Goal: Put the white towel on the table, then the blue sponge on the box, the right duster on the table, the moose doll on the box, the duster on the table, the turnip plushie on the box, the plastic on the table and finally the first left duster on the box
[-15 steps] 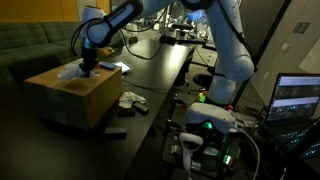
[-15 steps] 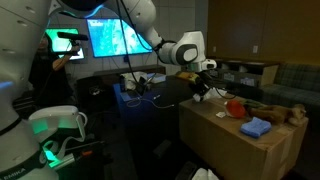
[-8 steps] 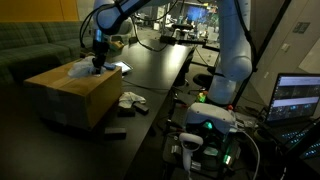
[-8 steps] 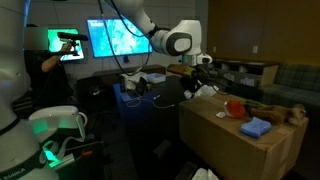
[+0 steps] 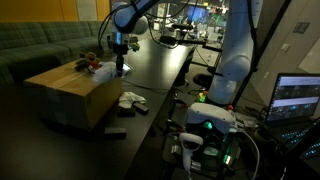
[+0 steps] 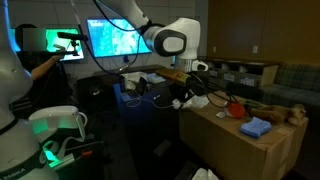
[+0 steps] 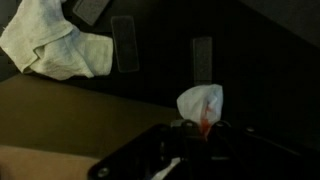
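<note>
- Wrist view: the gripper [image 7: 192,126] has its jaws pinched together on a small white tuft with a red streak, which I take to be the duster [image 7: 200,102].
- The duster hangs at the box's edge, well apart from the towel [image 7: 50,45] lying crumpled on the dark table.
- In an exterior view the gripper [image 5: 120,60] is at the box's edge, by a corner.
- The sponge [image 6: 257,127] lies on the box top, so the duster step looks to be the one in hand.
- Handling, as a judgement: the duster should be very light, with a soft head that gives and a thin firmer stem (the red part, perhaps). The stem is the place to grip, since fluff alone could slip out.
- Set low, it should drop without bouncing.
</note>
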Motion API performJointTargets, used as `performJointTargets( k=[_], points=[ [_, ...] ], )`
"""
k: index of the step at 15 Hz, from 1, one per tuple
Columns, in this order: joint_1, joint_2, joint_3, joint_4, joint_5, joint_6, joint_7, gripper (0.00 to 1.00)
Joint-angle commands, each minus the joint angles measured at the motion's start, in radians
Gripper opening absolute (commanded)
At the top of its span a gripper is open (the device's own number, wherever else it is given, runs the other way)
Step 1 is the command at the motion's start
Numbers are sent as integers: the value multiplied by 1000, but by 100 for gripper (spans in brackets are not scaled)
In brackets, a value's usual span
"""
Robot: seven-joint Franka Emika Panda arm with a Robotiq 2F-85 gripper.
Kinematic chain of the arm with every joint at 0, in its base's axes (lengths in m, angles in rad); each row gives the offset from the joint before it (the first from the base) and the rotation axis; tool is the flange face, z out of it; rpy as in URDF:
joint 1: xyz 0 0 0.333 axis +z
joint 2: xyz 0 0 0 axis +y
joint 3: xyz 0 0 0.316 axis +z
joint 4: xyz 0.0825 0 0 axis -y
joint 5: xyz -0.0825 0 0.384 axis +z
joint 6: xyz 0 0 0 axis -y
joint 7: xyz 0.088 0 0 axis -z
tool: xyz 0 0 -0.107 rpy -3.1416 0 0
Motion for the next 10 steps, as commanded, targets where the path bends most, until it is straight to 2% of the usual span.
performJointTargets(
  k=[1,5,10],
  points=[
    [-9,-49,-29,-102,18,-9,-82,11],
    [12,14,-55,-179,-49,89,-37,10],
    [38,149,-39,-229,-105,283,42,11]
  ],
)
